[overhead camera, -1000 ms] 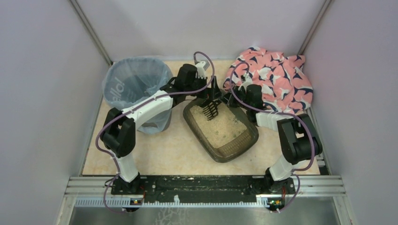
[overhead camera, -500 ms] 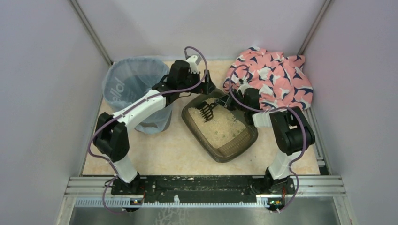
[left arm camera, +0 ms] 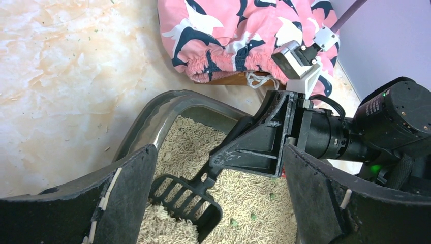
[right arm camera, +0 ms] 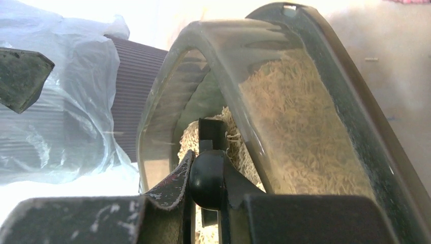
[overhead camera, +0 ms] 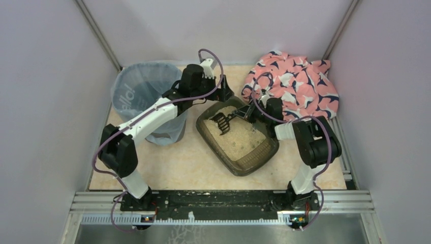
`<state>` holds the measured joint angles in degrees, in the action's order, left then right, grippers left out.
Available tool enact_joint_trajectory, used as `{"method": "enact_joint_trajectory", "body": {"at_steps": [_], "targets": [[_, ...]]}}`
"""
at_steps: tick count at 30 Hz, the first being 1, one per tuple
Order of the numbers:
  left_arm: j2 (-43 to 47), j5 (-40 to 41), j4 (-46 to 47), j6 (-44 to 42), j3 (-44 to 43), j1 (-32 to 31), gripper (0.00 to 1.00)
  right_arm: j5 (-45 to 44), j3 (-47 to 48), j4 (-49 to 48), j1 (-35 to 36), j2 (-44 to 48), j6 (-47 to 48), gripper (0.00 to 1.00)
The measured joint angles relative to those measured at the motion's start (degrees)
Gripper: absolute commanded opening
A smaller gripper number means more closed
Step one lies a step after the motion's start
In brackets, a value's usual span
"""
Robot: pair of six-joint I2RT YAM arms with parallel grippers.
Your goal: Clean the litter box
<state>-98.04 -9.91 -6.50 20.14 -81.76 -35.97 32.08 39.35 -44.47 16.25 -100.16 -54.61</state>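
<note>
- The right gripper (overhead camera: 244,114) is pinched tight on the handle of the black scoop (overhead camera: 220,123), reaching in over the far end of the litter box (overhead camera: 254,161).
- The left gripper (overhead camera: 224,93) hangs with its fingers spread wide and nothing between them, just beyond the box's far left corner.
- A second ago the left gripper stood over the box beside the scoop; it has since risen and drawn back a little. The scoop head, then nearly upright, has swung left and lower onto the litter (overhead camera: 239,140).
- The litter box sits slantwise in the middle of the table (overhead camera: 173,168), between the bin on the left and a pink patterned cloth (overhead camera: 295,86) at the far right; it has not shifted.
- The left wrist view shows the slotted head lying on the beige grains, with a few green specks (left arm camera: 231,222) nearby (too small to tell what they are).
- Only the right wrist view shows the handle's rounded end clamped between the fingers, and the bin's pale bag (right arm camera: 61,101) beyond the box's wall.
</note>
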Motion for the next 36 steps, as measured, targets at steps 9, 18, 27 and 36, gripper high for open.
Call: {"method": "enact_joint_trajectory", "body": {"at_steps": [9,18,27,36], "targets": [[3.6,0.0,-0.2,-0.8,0.0,0.0,0.99,2.4,-0.7,7.1,-3.7,8.6,-0.5,0.00],[4.0,-1.7,-0.8,-0.8,-0.3,0.0,0.99,1.9,0.3,15.0,-5.9,13.0,4.0,0.00],[4.0,-3.8,-2.3,-0.7,-3.5,0.0,0.99,8.0,-5.6,6.4,-17.2,13.2,-1.6,0.00],[4.0,-5.0,-3.0,-0.7,-4.8,0.1,0.99,13.4,-12.1,-14.7,-19.8,7.5,-15.3,0.00]]}}
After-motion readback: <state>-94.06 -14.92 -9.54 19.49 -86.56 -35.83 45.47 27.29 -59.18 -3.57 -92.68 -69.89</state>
